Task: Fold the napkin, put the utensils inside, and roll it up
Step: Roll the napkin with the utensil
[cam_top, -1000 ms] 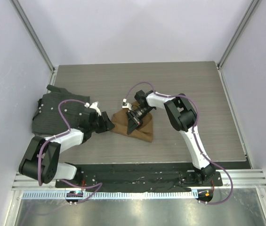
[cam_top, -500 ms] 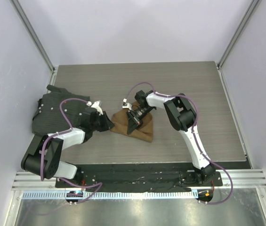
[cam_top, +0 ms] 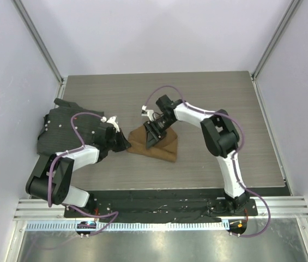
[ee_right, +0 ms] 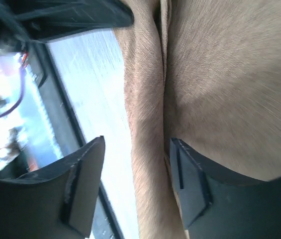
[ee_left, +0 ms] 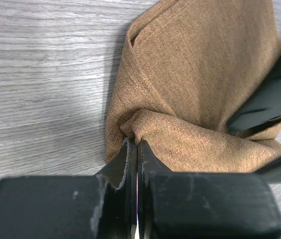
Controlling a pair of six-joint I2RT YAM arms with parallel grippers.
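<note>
The tan-brown napkin (cam_top: 162,146) lies bunched and folded at the table's middle. My left gripper (cam_top: 125,143) is at its left edge. In the left wrist view this gripper (ee_left: 136,145) is shut, with a puckered fold of the napkin (ee_left: 200,74) pinched at its tips. My right gripper (cam_top: 154,134) hovers over the napkin's upper left part. The right wrist view shows it (ee_right: 138,167) open, its fingers (ee_right: 190,174) astride a ridge of the napkin (ee_right: 220,74) without clamping it. The utensils are hidden or out of view.
A dark grey-black textured mat (cam_top: 61,131) lies crumpled at the table's left side, under the left arm. Grey walls and metal rails border the wooden table (cam_top: 224,98). The arms' black base plate (cam_top: 159,199) runs along the near edge.
My left gripper has closed on the napkin's left edge. My right gripper has opened, let go of the cloth and shifted slightly back and left. The napkin's top now lies a little flatter.
</note>
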